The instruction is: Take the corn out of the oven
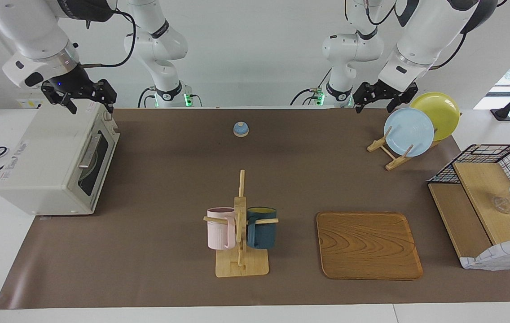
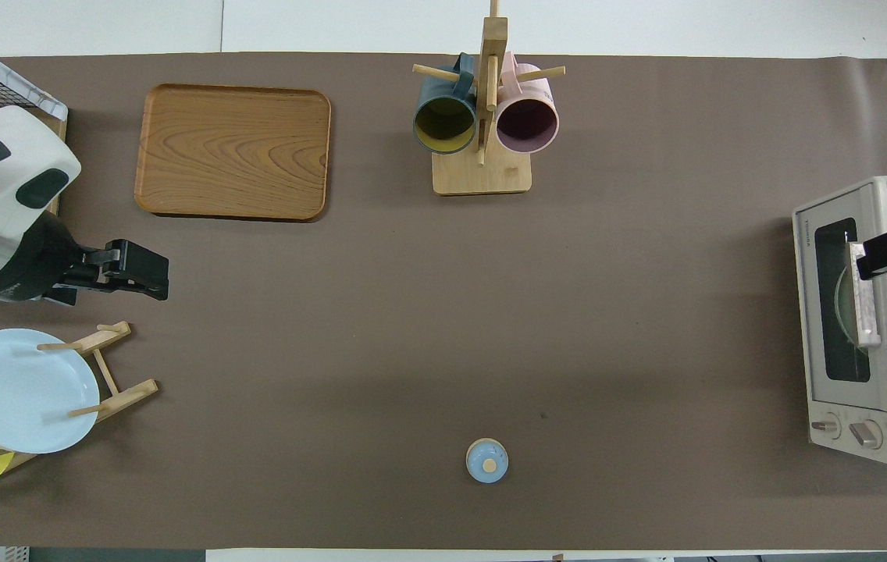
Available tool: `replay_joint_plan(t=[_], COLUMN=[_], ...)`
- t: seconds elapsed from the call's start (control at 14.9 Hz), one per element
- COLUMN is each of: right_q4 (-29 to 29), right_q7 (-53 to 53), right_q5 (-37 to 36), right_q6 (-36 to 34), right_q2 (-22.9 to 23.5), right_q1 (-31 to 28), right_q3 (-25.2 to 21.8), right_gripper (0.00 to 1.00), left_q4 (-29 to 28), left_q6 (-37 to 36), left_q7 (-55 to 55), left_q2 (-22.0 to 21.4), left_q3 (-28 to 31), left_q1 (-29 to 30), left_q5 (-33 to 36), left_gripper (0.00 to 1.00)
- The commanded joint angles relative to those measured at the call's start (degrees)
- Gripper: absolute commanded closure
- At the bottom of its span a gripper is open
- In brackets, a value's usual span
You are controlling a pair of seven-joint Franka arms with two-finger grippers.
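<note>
Oven sits at the right arm's end of the table, on the brown mat, door shut, bar handle across the dark glass. Corn not visible in either view; through the glass only a pale round shape shows, can't tell what it is. Two knobs on the oven's front panel, at the end nearer the robots.

Right hand is up in the air over the oven's top, around its middle, fingers spread, grasping nothing, not touching the oven. Left hand is up over the plate rack at the left arm's end, fingers also apart and empty.

The rack holds a light blue plate and a yellow plate, both on edge. Small blue bell sits mid-table, near the robots. Wooden mug tree is farther out, mid-table, with a pink mug and a dark teal mug hung on its pegs. Wooden tray lies flat beside it toward the left arm's end. Wire basket with wooden shelves stands at that end's edge, with a checked cloth draped over its outer corner.
</note>
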Motion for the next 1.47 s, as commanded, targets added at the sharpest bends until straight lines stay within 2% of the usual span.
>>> replay_joint_plan(t=[0.0,0.87,0.94,1.0,1.07,1.14,1.27,1.4], right_q4=[0.1,-2.5,-4.5,-9.3,-14.4,-19.2,-26.3,-28.0], right_q7=[0.7,-0.2,-1.4,-2.3,-2.5,-2.6,-2.8,-4.4], right_q5=[1.8,1.9,1.9,1.9,1.8,1.7,1.0,0.4], right_q6=[-0.5,0.3,3.2,8.3,12.5,15.5,21.5,23.9], right_q2=[-0.2,-1.7,-2.5,-4.4,-6.7,-8.5,-11.1,-11.5], right_q1=[-0.4,-2.1,-2.5,-2.9,-2.7,-2.6,-2.1,-2.6], right_q3=[-0.2,-0.5,-0.5,-0.5,-0.5,-0.5,-0.5,-0.5], right_gripper=[0.00,0.00,0.11,0.43,0.80,1.00,1.00,1.00], left_q4=[0.3,0.3,0.3,0.4,0.3,0.3,0.3,0.3], left_q6=[-0.9,-0.9,-0.9,-0.9,-0.9,-0.9,-0.9,-0.9], left_q7=[0.1,0.1,0.1,0.1,0.1,0.1,0.1,0.1], left_q2=[-0.3,-0.3,-0.3,-0.3,-0.3,-0.3,-0.3,-0.3], left_q3=[-0.3,-0.3,-0.3,-0.3,-0.3,-0.3,-0.3,-0.3], left_q1=[0.9,0.9,0.9,0.9,0.9,0.9,0.9,0.9], left_q5=[-0.8,-0.8,-0.8,-0.8,-0.8,-0.8,-0.8,-0.8], left_gripper=[0.00,0.00,0.00,0.00,0.00,0.00,0.00,0.00])
